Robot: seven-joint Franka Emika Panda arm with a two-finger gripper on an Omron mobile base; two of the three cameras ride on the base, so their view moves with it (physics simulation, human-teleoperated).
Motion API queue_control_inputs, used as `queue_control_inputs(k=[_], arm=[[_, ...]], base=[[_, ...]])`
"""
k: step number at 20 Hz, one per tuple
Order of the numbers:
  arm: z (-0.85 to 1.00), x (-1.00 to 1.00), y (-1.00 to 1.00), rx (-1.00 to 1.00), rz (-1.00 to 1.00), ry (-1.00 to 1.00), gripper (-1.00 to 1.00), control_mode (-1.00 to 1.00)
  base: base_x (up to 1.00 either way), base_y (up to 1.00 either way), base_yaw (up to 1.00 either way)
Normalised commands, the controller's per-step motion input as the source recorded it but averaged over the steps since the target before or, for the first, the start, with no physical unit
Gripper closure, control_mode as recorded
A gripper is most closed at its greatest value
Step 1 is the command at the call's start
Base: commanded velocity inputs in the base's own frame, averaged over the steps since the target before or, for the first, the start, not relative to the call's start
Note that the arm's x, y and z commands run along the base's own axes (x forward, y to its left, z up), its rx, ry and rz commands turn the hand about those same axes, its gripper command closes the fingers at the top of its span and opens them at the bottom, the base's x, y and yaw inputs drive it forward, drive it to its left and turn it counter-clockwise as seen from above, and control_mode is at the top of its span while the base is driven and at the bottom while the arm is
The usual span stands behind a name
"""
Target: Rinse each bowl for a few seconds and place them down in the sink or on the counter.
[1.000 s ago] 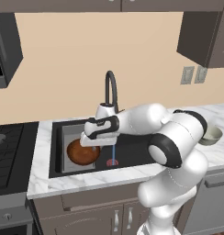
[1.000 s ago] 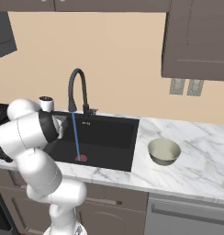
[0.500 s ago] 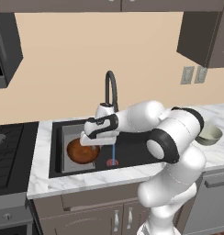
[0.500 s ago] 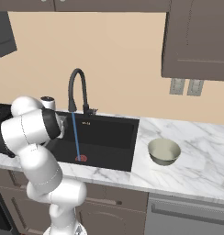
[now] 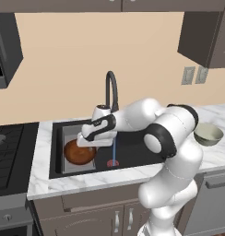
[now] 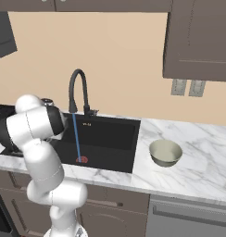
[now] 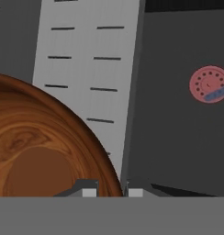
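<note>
Open jaws just above the rim of the wooden bowl (image 7: 36, 151), low left of the hand view, over the grey tray (image 7: 86, 69) in the sink (image 5: 137, 154). Hand moving left, away from the water stream (image 5: 114, 150), and down. Cream bowl (image 6: 165, 152) waiting on the surface (image 6: 203, 157).

**Cut off and covered**

The round reddish-brown wooden bowl (image 7: 38, 147) runs off the hand view's left edge. In the left base view, the gripper (image 5: 89, 142) covers its far rim. The white arm hides the black sink's (image 6: 110, 139) left part in the right base view.
</note>
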Motion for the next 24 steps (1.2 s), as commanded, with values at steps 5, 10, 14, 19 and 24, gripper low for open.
queue_control_inputs(k=[5, 10, 14, 19, 24], arm=[[-0.08, 0.11, 0.16, 0.00, -0.03, 0.00, 1.00, -1.00], [-0.13, 0.13, 0.08, 0.00, -0.02, 0.00, 1.00, -1.00], [-0.17, 0.09, 0.01, 0.00, -0.01, 0.00, 1.00, -1.00], [-0.17, 0.04, 0.00, 0.00, -0.01, 0.00, 1.00, -1.00], [-0.16, 0.04, 0.00, 0.00, -0.01, 0.00, 1.00, -1.00]], base=[[0.00, 0.00, 0.00], [0.00, 0.00, 0.00], [0.00, 0.00, 0.00], [0.00, 0.00, 0.00], [0.00, 0.00, 0.00]])
